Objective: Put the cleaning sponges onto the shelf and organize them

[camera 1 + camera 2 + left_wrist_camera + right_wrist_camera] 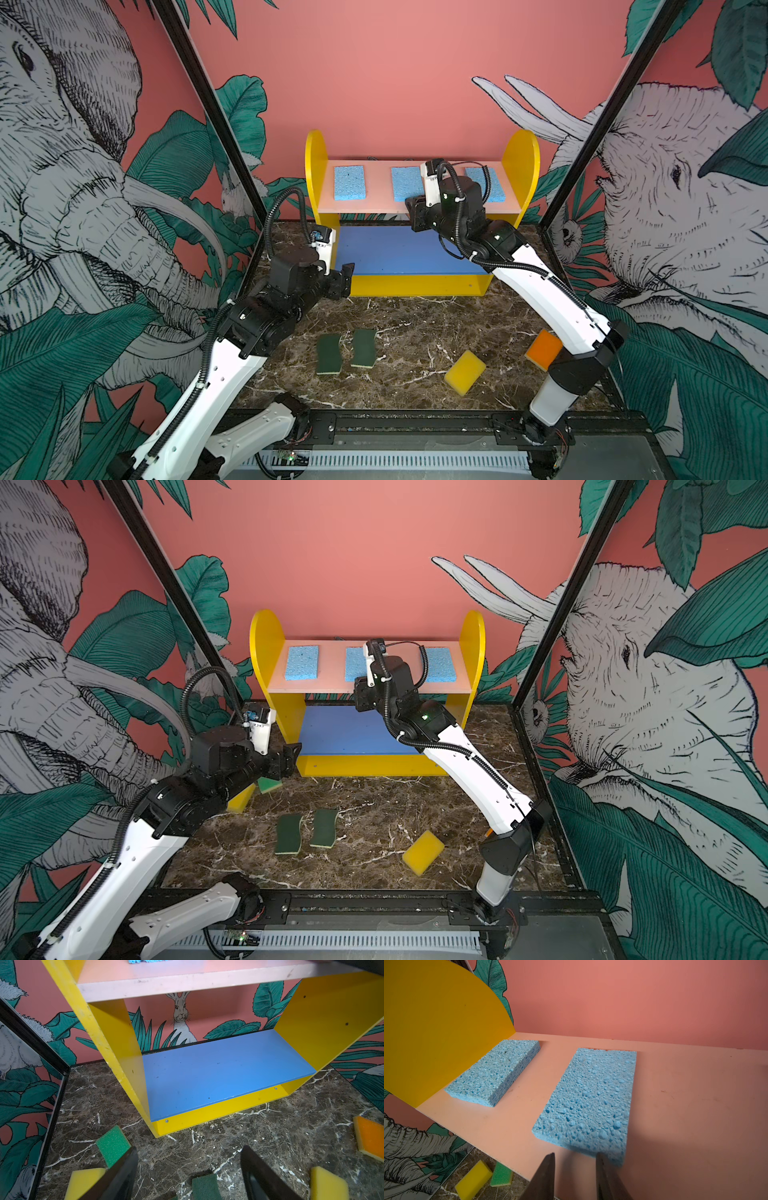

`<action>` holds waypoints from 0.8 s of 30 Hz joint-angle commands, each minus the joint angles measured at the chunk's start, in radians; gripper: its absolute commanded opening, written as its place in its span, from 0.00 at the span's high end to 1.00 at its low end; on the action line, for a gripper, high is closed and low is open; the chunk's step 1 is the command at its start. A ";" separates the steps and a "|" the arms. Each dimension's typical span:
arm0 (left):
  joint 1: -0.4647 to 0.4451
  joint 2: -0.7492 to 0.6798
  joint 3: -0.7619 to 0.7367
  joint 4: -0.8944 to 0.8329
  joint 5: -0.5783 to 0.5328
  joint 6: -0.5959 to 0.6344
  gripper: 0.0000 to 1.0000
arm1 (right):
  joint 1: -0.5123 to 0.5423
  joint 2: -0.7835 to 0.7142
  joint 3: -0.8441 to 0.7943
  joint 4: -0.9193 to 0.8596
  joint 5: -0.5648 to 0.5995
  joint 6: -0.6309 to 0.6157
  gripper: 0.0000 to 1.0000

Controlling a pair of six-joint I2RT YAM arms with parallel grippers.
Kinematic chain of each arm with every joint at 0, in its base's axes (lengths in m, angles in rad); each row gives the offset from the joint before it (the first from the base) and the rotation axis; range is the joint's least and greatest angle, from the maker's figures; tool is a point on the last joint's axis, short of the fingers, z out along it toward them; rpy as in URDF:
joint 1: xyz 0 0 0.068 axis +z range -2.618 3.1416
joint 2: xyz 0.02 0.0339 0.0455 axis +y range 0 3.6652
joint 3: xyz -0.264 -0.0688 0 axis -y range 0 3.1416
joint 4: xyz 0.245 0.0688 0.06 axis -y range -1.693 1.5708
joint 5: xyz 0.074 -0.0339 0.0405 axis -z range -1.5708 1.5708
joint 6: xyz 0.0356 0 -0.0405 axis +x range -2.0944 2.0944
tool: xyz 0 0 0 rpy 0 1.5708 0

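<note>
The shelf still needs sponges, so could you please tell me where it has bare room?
The blue middle board is wholly bare between the yellow sides. The pink top board is crowded: three light-blue sponges lie in a row with only strips of board between them, and the right gripper hovers by the middle one.

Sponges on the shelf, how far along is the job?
Done: three light-blue sponges lie on the pink top board. In hand: nothing; left tool and right tool are open, empty. Left: two dark-green sponges, two yellow sponges, a bright-green sponge and an orange sponge, on the table.
</note>
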 commanded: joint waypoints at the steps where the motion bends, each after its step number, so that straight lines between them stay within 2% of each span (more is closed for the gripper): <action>1: 0.003 0.019 0.036 0.004 0.034 -0.002 0.25 | 0.025 -0.066 -0.031 0.001 0.001 0.013 0.64; 4: 0.000 0.009 0.042 0.037 0.073 -0.023 0.32 | 0.058 -0.101 -0.067 0.013 0.018 -0.009 0.64; 8: -0.014 0.027 0.101 0.028 0.072 -0.045 0.38 | 0.075 -0.189 -0.107 0.012 0.007 -0.019 0.63; 14: -0.151 0.136 0.286 0.015 0.046 0.027 0.39 | 0.075 -0.273 -0.164 -0.002 0.042 -0.077 0.63; 18: -0.160 0.244 0.434 -0.017 0.051 0.050 0.39 | 0.075 -0.337 -0.204 -0.044 0.059 -0.116 0.64; 24: -0.160 0.340 0.486 0.125 -0.013 0.116 0.42 | 0.061 -0.465 -0.337 -0.030 0.134 -0.164 0.63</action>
